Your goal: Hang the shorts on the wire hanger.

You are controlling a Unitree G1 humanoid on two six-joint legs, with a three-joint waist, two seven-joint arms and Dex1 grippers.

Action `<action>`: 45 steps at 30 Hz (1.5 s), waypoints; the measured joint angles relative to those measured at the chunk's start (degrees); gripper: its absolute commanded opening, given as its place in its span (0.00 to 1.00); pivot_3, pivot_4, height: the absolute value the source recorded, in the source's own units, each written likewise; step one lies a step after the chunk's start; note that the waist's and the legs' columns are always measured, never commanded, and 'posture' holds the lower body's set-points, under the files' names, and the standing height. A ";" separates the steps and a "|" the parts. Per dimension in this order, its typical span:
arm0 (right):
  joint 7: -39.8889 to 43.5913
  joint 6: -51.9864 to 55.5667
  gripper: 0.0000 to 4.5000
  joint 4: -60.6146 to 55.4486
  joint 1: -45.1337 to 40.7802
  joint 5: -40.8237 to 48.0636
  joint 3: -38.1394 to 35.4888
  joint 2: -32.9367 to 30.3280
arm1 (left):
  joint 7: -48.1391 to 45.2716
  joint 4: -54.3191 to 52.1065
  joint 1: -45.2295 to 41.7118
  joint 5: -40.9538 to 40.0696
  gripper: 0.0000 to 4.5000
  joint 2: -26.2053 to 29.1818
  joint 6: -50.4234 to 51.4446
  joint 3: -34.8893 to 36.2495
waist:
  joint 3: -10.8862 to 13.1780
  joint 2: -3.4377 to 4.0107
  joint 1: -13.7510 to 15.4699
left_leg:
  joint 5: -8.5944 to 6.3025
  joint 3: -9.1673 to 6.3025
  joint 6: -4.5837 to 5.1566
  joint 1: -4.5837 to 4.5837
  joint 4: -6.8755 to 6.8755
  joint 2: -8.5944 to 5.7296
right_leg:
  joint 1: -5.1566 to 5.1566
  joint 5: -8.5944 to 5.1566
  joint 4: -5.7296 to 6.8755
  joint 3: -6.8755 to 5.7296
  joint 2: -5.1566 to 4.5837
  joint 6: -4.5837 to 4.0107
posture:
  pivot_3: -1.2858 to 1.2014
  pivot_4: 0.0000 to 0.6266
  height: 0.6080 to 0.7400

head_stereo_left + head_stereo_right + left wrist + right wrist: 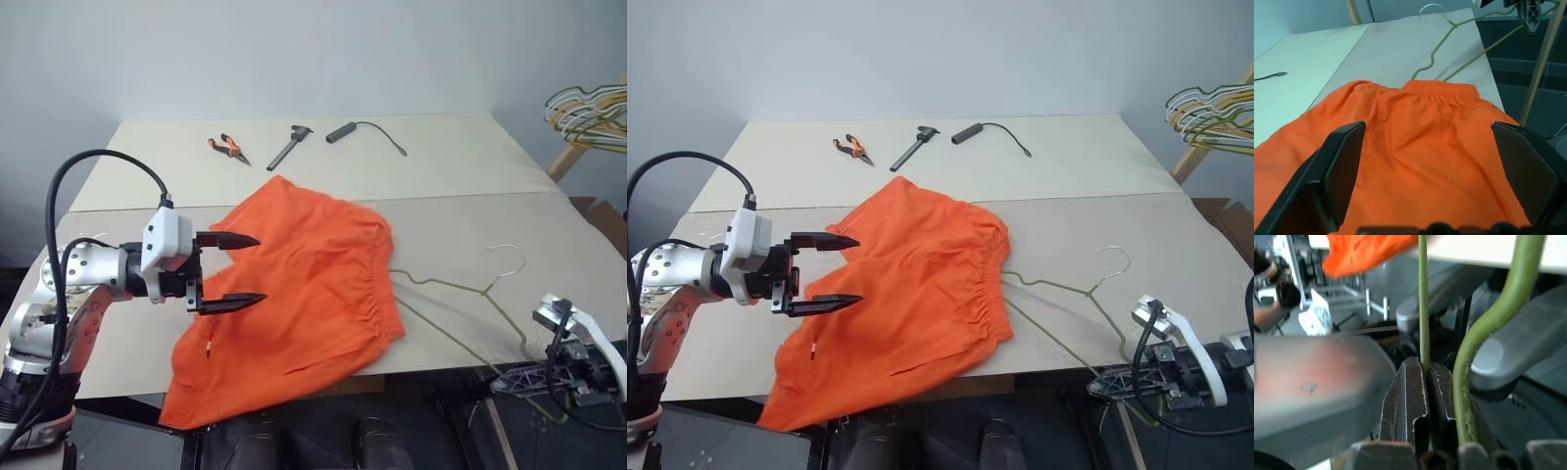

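My left end effector (233, 271) hangs wide open over the near-left part of the shorts (304, 284), holding nothing; the shorts lie spread on the surface (470, 166), one leg drooping over the near edge, waistband toward my right. My right end effector (1428, 377) is pinched shut on the wire hanger (460, 294) at the near right edge of the surface, hook pointing away from me. The hanger's far corner looks tucked under the waistband, but I can't confirm it.
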 measured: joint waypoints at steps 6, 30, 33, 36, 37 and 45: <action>-7.35 2.59 0.00 4.77 -8.78 -1.40 1.79 8.63 | -0.61 0.10 -0.26 0.15 0.99 0.03 -0.37 -0.28 | -0.02 -0.09 -0.40 | 0.03 0.06 -0.04 0.05 0.02 0.00 | 0.02 0.00 -0.03 0.02 0.02 -0.18 | 0.50 0.16 1.00; -9.23 1.64 0.00 8.62 -18.03 -4.24 11.54 14.44 | -0.66 -0.04 0.79 1.32 0.99 1.20 -2.60 0.23 | -0.08 -0.10 -0.08 | 0.07 0.04 -0.10 -0.04 0.05 -0.02 | -0.04 0.22 -0.02 0.02 0.11 0.13 | 0.53 0.13 1.00; -10.61 1.74 0.00 11.95 -20.81 -6.04 12.98 17.17 | -0.66 0.06 0.78 1.33 0.99 1.25 -2.64 0.27 | -0.08 -0.10 0.36 | 0.25 0.06 -0.42 -0.13 0.05 -0.03 | -0.06 0.22 -0.06 -0.04 0.12 0.16 | 0.53 0.14 1.00; -11.11 1.66 0.00 14.09 -22.25 -6.97 14.22 18.92 | -0.66 -0.01 0.89 1.33 0.99 1.29 -2.69 0.31 | -0.08 -0.10 0.68 | 0.25 0.08 -0.42 -0.15 0.05 -0.06 | -0.06 0.22 -0.06 -0.03 0.12 0.16 | 0.53 0.14 1.00; -10.94 1.58 0.00 14.11 -22.24 -7.06 14.94 18.93 | -0.65 -0.05 1.21 1.32 0.99 1.39 -2.69 0.42 | -0.08 -0.10 0.82 | 0.25 0.08 -0.41 -0.14 0.05 -0.05 | -0.06 0.21 -0.06 -0.03 0.12 0.17 | 0.53 0.14 1.00; -6.78 0.14 0.00 13.56 -22.87 -7.78 17.62 17.25 | -0.59 -1.06 2.47 1.32 0.99 1.96 -2.74 1.36 | -0.10 -0.05 1.31 | 0.15 0.03 -0.23 -0.09 0.06 -0.02 | -0.05 0.24 0.00 -0.03 0.12 0.15 | 0.54 0.13 1.00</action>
